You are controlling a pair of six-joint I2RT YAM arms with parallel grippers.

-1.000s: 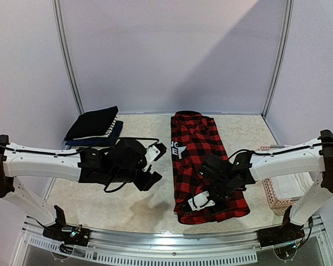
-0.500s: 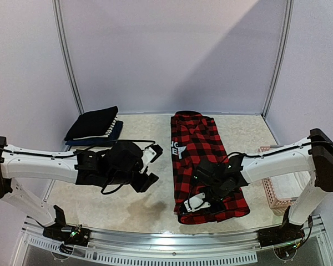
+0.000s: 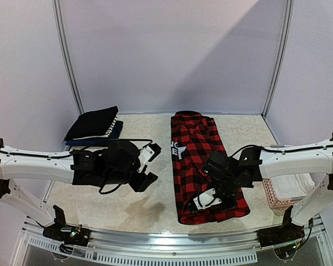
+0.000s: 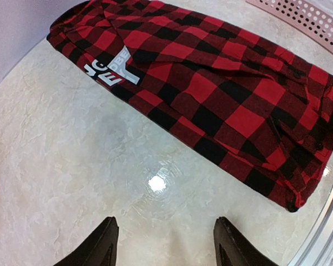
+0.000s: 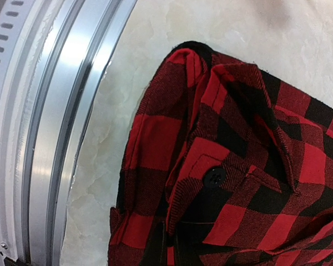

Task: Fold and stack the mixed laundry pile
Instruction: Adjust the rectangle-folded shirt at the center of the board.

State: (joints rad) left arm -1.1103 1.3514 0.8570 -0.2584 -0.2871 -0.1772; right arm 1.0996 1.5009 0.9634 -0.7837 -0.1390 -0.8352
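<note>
Right fingers (image 3: 202, 199) rest over the near end of the plaid flannel shirt (image 3: 197, 147); left fingers (image 3: 146, 180) hover beside it.

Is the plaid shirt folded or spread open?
Partly folded: the plaid shirt lies as a long narrow strip, sides turned in, layered edges at its near end. Not yet folded crosswise.

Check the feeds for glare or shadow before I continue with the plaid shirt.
Left wrist: one small white glare spot on the table beside the plaid shirt, print readable. Top external: a diagonal shadow crosses the back wall, a soft arm shadow lies on the table, no glare. Right wrist: bright streaks on the metal rail; the shirt's button is sharp.
</note>
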